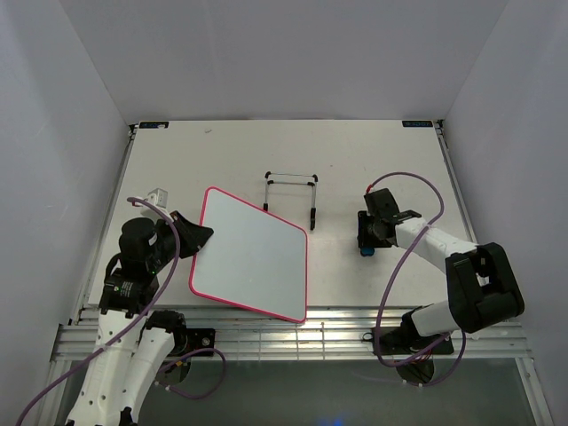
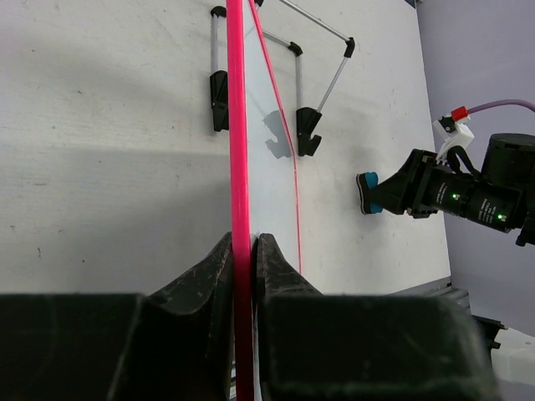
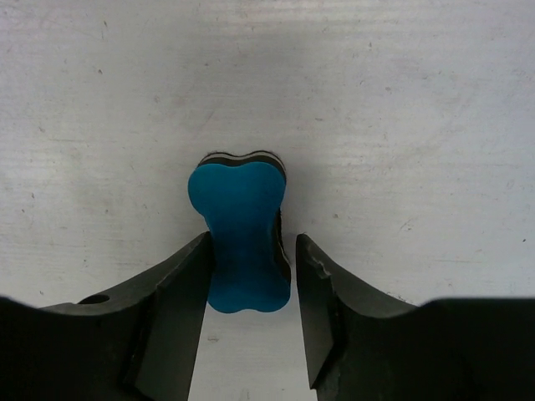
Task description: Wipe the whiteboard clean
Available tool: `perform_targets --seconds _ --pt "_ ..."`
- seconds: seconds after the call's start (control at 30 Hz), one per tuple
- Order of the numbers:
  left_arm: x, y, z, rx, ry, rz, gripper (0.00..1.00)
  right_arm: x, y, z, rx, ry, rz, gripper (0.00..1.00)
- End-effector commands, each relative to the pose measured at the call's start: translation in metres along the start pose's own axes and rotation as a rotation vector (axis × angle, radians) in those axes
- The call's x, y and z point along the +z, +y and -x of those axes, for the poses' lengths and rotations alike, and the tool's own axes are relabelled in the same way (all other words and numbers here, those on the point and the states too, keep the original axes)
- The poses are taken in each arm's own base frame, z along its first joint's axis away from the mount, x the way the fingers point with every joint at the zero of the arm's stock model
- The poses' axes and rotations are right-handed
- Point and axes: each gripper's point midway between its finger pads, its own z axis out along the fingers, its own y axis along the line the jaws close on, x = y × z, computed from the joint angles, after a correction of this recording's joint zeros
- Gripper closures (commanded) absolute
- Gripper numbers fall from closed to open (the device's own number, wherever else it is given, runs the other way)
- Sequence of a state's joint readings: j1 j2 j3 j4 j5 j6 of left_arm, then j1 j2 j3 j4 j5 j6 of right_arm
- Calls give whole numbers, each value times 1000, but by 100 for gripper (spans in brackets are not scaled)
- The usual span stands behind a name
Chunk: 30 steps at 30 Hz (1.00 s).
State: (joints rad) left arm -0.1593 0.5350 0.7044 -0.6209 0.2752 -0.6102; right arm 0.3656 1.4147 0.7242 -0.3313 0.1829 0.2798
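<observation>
The whiteboard (image 1: 253, 262), white with a pink-red frame, is tilted over the front left of the table, and its face shows no marks from above. My left gripper (image 1: 197, 238) is shut on its left edge. In the left wrist view the pink frame (image 2: 240, 125) runs edge-on between the pinched fingers (image 2: 213, 267). At the right, the blue bone-shaped eraser (image 3: 242, 234) stands on the table between the fingers of my right gripper (image 3: 252, 242). That gripper is open: the left finger is against the eraser and a gap shows at the right finger (image 3: 313, 267).
A stand of thin silver rods with black feet sits at mid-table behind the board, also visible as the stand (image 2: 301, 83) in the left wrist view. White walls enclose the table on three sides.
</observation>
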Motion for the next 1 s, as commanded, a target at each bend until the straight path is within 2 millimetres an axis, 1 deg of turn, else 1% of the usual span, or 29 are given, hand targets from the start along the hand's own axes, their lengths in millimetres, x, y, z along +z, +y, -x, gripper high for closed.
perform_targets --seconds 0.0,0.1,0.13,0.17,0.2,0.23,0.3,0.33,0.4,0.43,0.53,0.57,0.6,0.67,0.8,0.9,0.97 --pt "-7 -6 7 72 -2 -5 100 -10 1 14 -12 -7 2 49" --pt "-7 -9 7 61 13 -12 100 -20 3 18 -14 -25 17 47" --pt "-6 -8 5 50 21 -5 100 -26 4 23 -8 -53 29 47" --pt "-7 -7 2 25 27 -5 100 -29 5 23 -4 -61 36 47" --pt "-8 -10 1 19 28 -20 100 -32 6 24 0 -72 42 47" --pt "-9 -12 1 17 26 -29 100 -40 5 28 7 -103 48 47" --pt "-10 -16 1 14 40 -44 100 -47 3 32 9 -128 41 46" --pt "-12 -18 -1 14 55 -48 100 -54 3 37 7 -154 46 46" --pt "-17 -27 9 38 40 -64 100 -60 4 42 1 -168 56 45" --pt "-20 -29 12 43 36 -61 100 -64 6 47 -14 -178 65 45" --pt "-24 -38 21 66 19 -86 100 -73 12 53 -35 -208 104 45" --pt "-25 -40 22 67 18 -92 100 -74 11 52 -39 -219 106 45" --pt "-26 -41 22 66 19 -99 100 -79 11 54 -34 -248 114 45" --pt "-26 -46 18 63 44 -126 100 -81 11 54 -33 -265 121 45" --pt "-29 -57 16 48 75 -172 100 -93 17 55 -40 -302 166 46" --pt "-29 -62 19 36 76 -185 100 -96 15 54 -40 -318 164 46" --pt "-31 -72 25 32 78 -214 100 -98 17 55 -46 -320 173 46"
